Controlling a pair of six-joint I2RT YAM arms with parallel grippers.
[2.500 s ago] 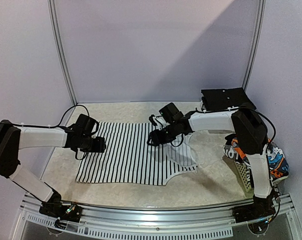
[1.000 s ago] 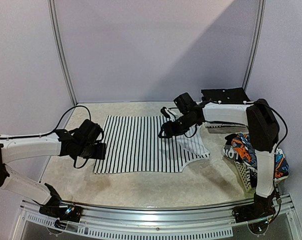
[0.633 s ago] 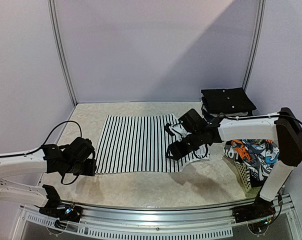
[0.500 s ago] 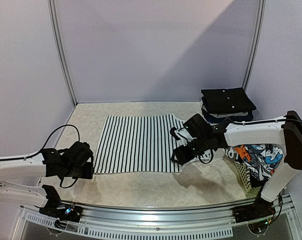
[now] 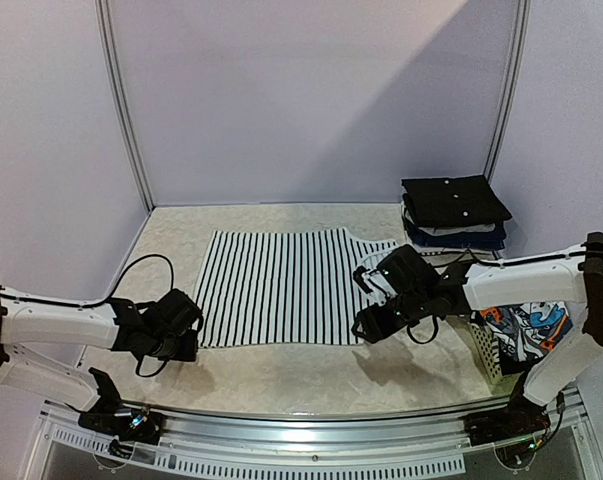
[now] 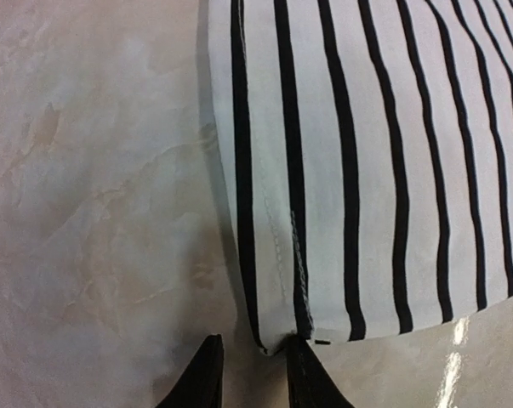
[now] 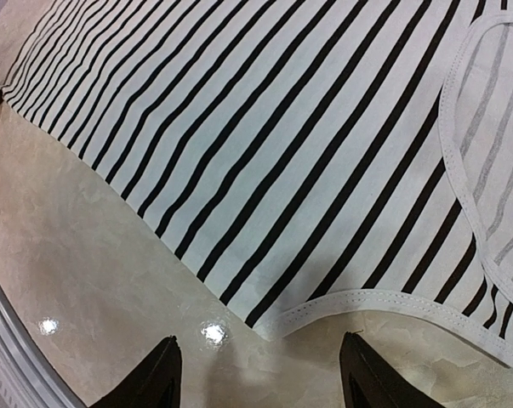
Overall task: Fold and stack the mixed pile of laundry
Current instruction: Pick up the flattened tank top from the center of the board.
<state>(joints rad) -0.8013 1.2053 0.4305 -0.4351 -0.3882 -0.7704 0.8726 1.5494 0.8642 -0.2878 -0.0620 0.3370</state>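
Left wrist, left tool (image 6: 254,357) part-open astride striped shirt (image 6: 367,170) corner, right tool (image 7: 260,344) wide, empty

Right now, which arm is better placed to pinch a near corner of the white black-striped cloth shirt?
Left. The left fingers sit narrowly apart at the near-left corner of the white black-striped cloth shirt; the right fingers stand wide apart, short of its hem.

The pale, marbled tabletop (image 5: 281,375) carries a white black-striped garment (image 5: 276,285) spread flat across its middle, a stack of folded dark garments (image 5: 453,210) in its far right corner, and a white lattice basket (image 5: 486,350) at its right edge, toward the near corner.
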